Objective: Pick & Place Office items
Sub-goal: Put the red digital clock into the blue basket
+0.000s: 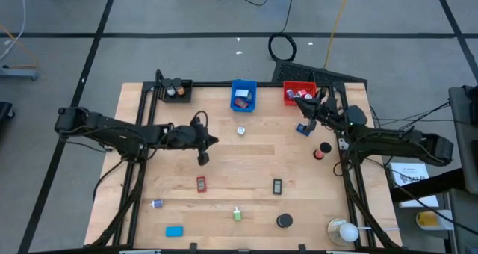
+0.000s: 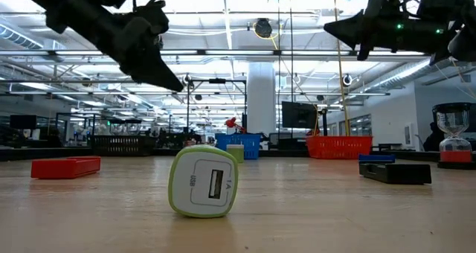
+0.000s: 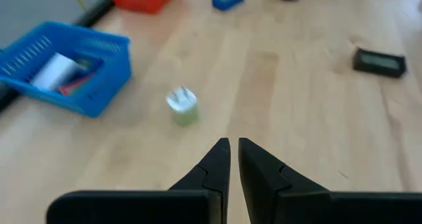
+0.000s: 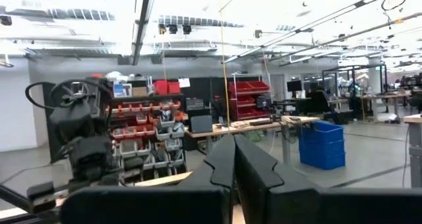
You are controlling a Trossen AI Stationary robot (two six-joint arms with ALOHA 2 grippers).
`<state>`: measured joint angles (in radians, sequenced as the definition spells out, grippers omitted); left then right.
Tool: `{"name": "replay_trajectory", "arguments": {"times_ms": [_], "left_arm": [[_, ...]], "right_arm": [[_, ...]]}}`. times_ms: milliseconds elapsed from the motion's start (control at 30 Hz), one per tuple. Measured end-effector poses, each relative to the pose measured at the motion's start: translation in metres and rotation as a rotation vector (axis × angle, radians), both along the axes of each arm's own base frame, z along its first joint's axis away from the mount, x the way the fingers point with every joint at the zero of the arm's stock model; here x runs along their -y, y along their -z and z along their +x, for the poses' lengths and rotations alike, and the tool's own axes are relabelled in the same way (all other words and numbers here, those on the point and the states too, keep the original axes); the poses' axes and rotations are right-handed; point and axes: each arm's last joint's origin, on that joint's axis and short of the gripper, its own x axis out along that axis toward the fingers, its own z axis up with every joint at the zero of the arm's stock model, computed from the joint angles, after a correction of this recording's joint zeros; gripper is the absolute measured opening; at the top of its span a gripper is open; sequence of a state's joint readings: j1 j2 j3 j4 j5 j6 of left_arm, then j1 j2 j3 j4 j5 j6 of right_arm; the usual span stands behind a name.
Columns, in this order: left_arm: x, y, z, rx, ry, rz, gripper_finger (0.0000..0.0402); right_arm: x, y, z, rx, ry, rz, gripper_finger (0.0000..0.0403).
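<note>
Small office items lie scattered on the wooden table [image 1: 246, 164]: a white-and-green piece [image 1: 240, 131] [image 3: 182, 105], a blue piece [image 1: 302, 129], a sand timer with red sand [image 1: 321, 151], a red block [image 1: 201, 184], a black block [image 1: 277, 185] and a green-and-white charger [image 2: 202, 182]. My left gripper [image 1: 216, 141] [image 3: 231, 145] hangs shut and empty above the table's middle left, pointing slantwise down toward the white-and-green piece. My right gripper [image 1: 300, 106] [image 4: 232, 145] is shut and empty, raised beside the red bin [image 1: 299, 93] and tipped upward.
A black bin [image 1: 175, 90], a blue bin [image 1: 243, 95] holding pieces, and the red bin stand along the far edge. A roundish white object in a clear holder [image 1: 343, 231] sits at the near right corner. A blue block [image 1: 174, 231] and a black disc [image 1: 284, 221] lie near the front.
</note>
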<state>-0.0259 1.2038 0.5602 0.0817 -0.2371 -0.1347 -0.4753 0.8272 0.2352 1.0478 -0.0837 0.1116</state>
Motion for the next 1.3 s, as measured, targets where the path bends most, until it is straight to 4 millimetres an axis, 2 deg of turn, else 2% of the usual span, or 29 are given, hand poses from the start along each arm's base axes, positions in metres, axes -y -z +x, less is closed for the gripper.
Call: {"name": "replay_trajectory", "arguments": {"times_ms": [467,733,933,1067,1167,1300], "left_arm": [[0.037,0.019,-0.02,-0.192,-0.117,-0.251,0.0037],[0.055,0.021,-0.025,-0.203,-0.122,-0.337,0.0037],[0.059,0.021,-0.028,-0.234,-0.135,-0.371,0.0037],[0.058,0.009,-0.028,-0.314,-0.18,-0.376,0.0037],[0.061,-0.007,-0.026,-0.332,-0.206,-0.388,0.0037],[0.068,-0.02,-0.023,-0.328,-0.213,-0.449,0.0037]], "right_arm": [[-0.001,-0.002,0.0,0.017,0.004,-0.027,0.0001],[-0.001,0.0,0.0,-0.005,0.004,-0.016,0.0001],[-0.002,0.001,0.002,-0.029,-0.044,-0.042,0.0001],[-0.004,0.004,0.004,-0.061,-0.135,-0.077,0.0001],[-0.003,0.007,0.007,-0.097,-0.138,-0.062,0.0],[0.001,0.009,0.016,-0.259,-0.143,-0.034,0.0]]}}
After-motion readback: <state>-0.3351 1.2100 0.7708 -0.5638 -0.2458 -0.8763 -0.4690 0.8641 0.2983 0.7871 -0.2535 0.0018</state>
